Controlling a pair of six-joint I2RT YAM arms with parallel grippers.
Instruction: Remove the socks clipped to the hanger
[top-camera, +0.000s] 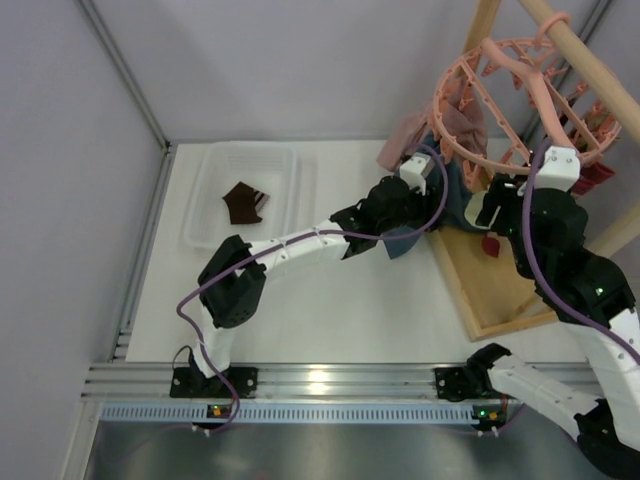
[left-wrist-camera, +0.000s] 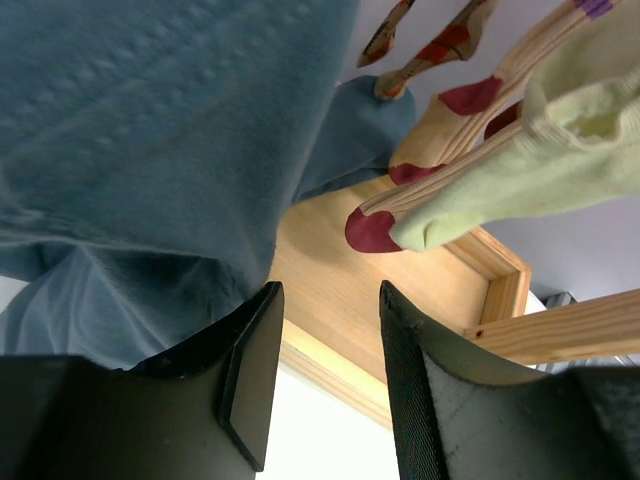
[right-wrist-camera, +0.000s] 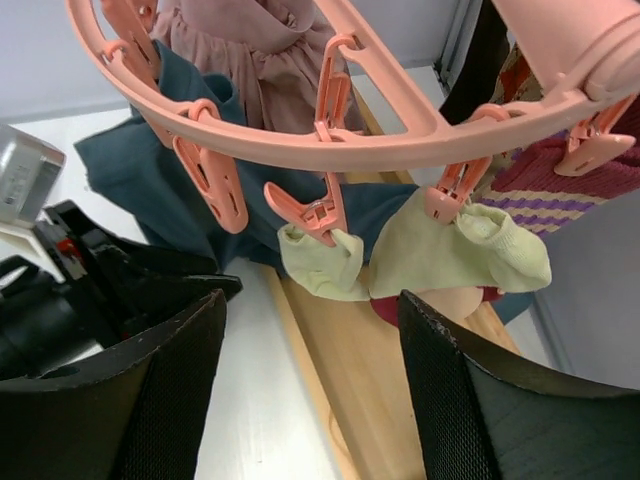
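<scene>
The salmon-pink hanger (top-camera: 520, 95) hangs from a wooden pole at the top right; its ring (right-wrist-camera: 400, 130) fills the top of the right wrist view. Two cream-yellow socks (right-wrist-camera: 320, 265) (right-wrist-camera: 470, 255) hang from its clips, just above my right gripper (right-wrist-camera: 312, 310), which is open and empty. A maroon striped sock (right-wrist-camera: 570, 180) hangs further right. My left gripper (left-wrist-camera: 325, 300) is open and empty, beside the teal cloth (left-wrist-camera: 150, 130) and below a cream-yellow sock (left-wrist-camera: 520, 180) and a red-toed sock (left-wrist-camera: 440, 110). A dark brown sock (top-camera: 245, 203) lies in the tray.
A clear plastic tray (top-camera: 210, 170) stands at the back left. The wooden frame's base (top-camera: 500, 290) lies under the hanger. A dusty-pink garment (right-wrist-camera: 260, 40) and the teal cloth hang from the ring. My left arm (right-wrist-camera: 60, 290) is close beside the right gripper.
</scene>
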